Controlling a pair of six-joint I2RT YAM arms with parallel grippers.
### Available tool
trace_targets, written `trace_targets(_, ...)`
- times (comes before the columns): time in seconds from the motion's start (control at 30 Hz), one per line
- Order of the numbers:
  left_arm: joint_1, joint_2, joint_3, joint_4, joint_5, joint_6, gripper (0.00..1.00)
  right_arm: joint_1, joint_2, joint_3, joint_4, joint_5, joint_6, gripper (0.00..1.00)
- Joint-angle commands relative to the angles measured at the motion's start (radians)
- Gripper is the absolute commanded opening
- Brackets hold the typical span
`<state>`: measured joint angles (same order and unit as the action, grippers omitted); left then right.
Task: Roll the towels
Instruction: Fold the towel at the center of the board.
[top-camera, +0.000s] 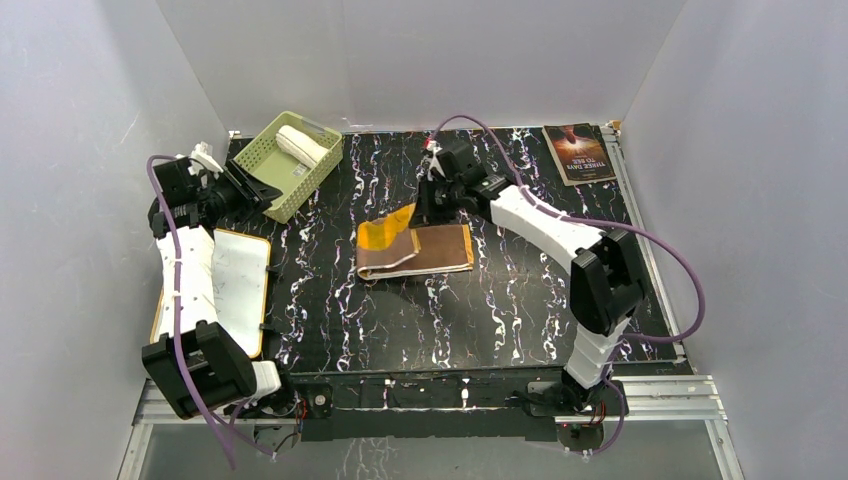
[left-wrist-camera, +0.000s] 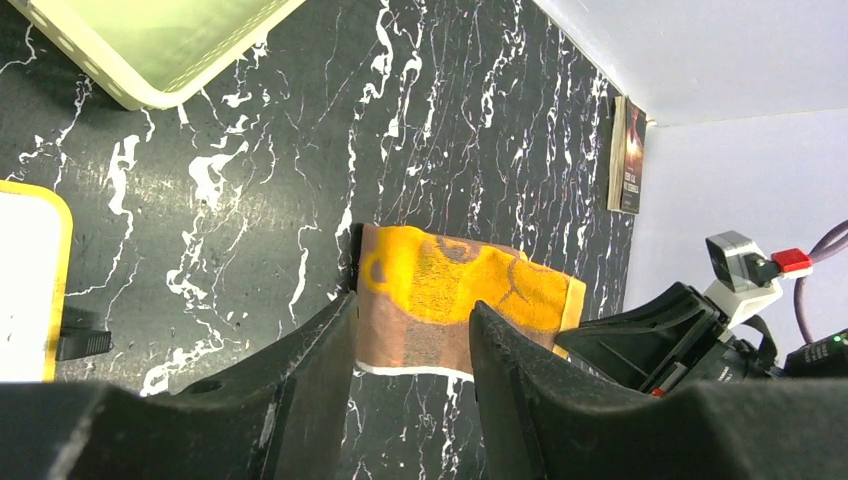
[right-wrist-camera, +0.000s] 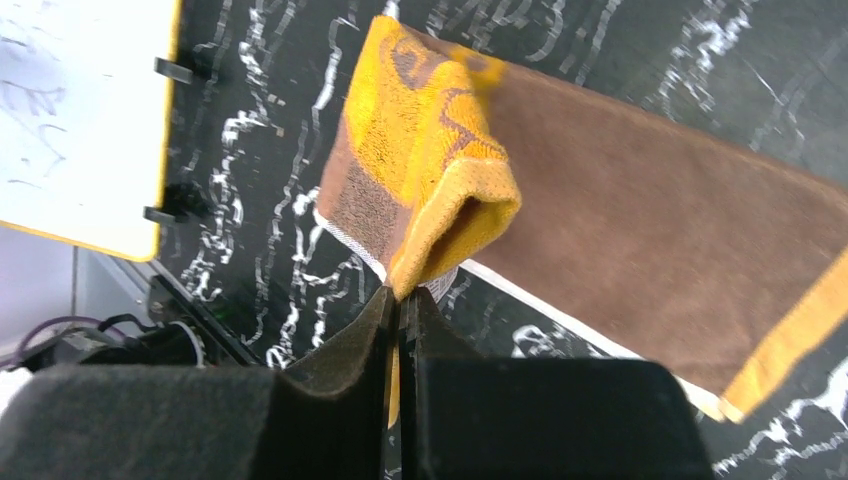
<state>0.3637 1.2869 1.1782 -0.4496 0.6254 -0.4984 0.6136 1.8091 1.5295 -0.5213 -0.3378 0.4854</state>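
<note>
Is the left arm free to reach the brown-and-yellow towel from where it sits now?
Probably yes: only bare tabletop lies between the open, empty left gripper and the towel. The right gripper, shut on its lifted yellow end, may crowd it.

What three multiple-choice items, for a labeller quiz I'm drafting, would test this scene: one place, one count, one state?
1. The rolled cream-white towel lies: A in the green basket; B beside it; C under it.
2. Towels in view: A one; B two; C four.
3. The right gripper is: A open wide, holding nothing; B shut on nothing; C shut on the mustard-and-brown towel, at its lifted edge.

Key:
1. A, the overhead view shows it inside the basket's walls.
2. B, one is in the basket and one is held by the gripper.
3. C, the wrist view shows closed fingers pinching the folded-over cloth.
</note>
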Motion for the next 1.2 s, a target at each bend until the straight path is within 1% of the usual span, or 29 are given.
trace_targets(0.0, 0.006, 0.010, 0.008, -0.032, 0.014, 0.010, 0.43, -0.039, -0.097, -0.111, 0.074, 0.016, -0.068, 0.00)
trace_targets(0.1, 0.004, 0.020, 0.013, -0.050, 0.009, 0.025, 0.42, -0.071, -0.121, -0.188, 0.097, 0.017, -0.086, 0.00)
trace_targets(0.2, 0.003, 0.030, 0.015, -0.061, 0.009, 0.034, 0.42, -0.109, -0.128, -0.232, 0.106, 0.014, -0.105, 0.00)
trace_targets(0.5, 0.000, 0.052, 0.031, -0.098, 0.008, 0.065, 0.42, -0.214, -0.095, -0.259, 0.090, -0.025, -0.182, 0.00)
trace_targets(0.73, -0.005, 0.064, 0.040, -0.109, 0.006, 0.079, 0.41, -0.228, -0.077, -0.270, 0.090, -0.041, -0.189, 0.00)
trace_targets(0.9, -0.011, 0.069, 0.038, -0.113, 0.010, 0.088, 0.41, -0.228, -0.074, -0.316, 0.104, -0.046, -0.185, 0.00)
trace_targets(1.03, -0.052, 0.077, 0.027, -0.119, 0.001, 0.110, 0.39, -0.232, -0.074, -0.349, 0.113, -0.038, -0.184, 0.03)
trace_targets(1.17, -0.152, 0.076, -0.007, -0.116, -0.076, 0.117, 0.38, -0.254, -0.042, -0.372, 0.126, -0.043, -0.186, 0.04)
